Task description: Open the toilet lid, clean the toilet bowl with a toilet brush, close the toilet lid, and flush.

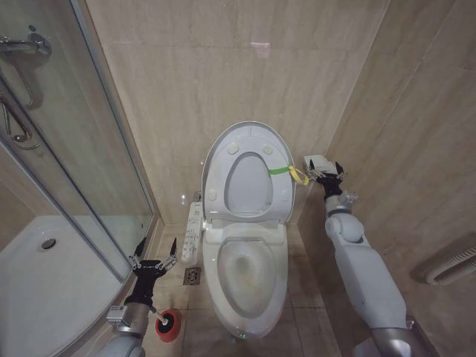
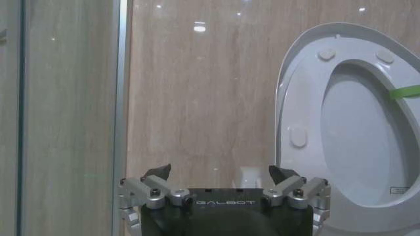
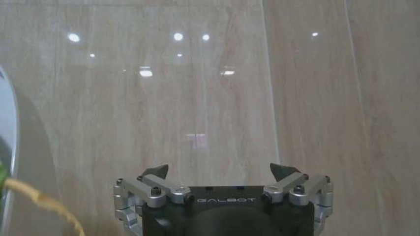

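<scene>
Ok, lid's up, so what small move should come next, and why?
Probably lower the left pincer, which is open, toward the toilet brush in its red holder on the floor just below it: the toilet lid stands raised and the toilet bowl is exposed.

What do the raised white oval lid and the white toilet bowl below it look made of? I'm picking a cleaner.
The raised white oval toilet lid looks like moulded glossy plastic: thin, with round bumper pads on its underside. The white toilet bowl looks like glazed ceramic: thick, rounded rim with a wet-looking shine, though the look alone cannot confirm it.
</scene>
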You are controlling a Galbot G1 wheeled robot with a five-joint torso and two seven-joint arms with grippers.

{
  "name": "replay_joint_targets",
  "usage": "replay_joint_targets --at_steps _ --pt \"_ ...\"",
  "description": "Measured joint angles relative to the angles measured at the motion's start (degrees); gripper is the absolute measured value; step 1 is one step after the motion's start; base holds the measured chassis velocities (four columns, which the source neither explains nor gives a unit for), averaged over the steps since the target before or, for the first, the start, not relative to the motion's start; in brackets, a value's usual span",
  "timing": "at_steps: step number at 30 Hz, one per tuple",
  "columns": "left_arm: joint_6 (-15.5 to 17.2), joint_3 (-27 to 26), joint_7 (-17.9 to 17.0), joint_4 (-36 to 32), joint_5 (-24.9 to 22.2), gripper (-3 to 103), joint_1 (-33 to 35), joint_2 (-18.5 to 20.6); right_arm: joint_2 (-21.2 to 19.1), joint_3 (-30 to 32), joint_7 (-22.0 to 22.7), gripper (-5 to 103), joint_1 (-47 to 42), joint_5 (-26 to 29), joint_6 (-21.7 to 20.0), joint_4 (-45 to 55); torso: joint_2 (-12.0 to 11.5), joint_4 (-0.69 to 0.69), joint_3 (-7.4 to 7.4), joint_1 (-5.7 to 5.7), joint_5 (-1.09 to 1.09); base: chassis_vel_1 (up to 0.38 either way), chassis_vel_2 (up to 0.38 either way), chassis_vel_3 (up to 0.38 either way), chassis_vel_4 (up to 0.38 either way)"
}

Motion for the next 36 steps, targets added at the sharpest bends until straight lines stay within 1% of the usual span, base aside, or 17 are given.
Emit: replay_joint_targets --at_steps 7,21,29,36 --pt "0.0 0.0 0.0 0.0 0.0 100 0.0 0.0 0.3 -2.0 0.5 100 4.3 0.0 0.0 -2.7 0.0 0.01 0.0 0.0 0.0 0.0 0.0 0.0 0.0" --pt "0.0 0.0 0.0 0.0 0.0 100 0.0 0.0 1.6 -3.6 -0.3 100 10.1 -1.2 0.9 -8.2 0.0 0.0 0.0 0.0 0.0 0.0 0.0 0.0 0.0" --pt "0.0 0.0 0.0 0.0 0.0 100 0.0 0.0 2.8 -4.6 -1.1 100 16.2 -2.6 2.2 -14.5 0.0 0.01 0.0 0.01 0.0 0.0 0.0 0.0 0.0" --pt "0.0 0.0 0.0 0.0 0.0 100 0.0 0.0 3.3 -4.6 -1.9 100 19.3 -3.7 3.2 -18.3 0.0 0.0 0.0 0.0 -0.01 0.0 0.0 0.0 0.0"
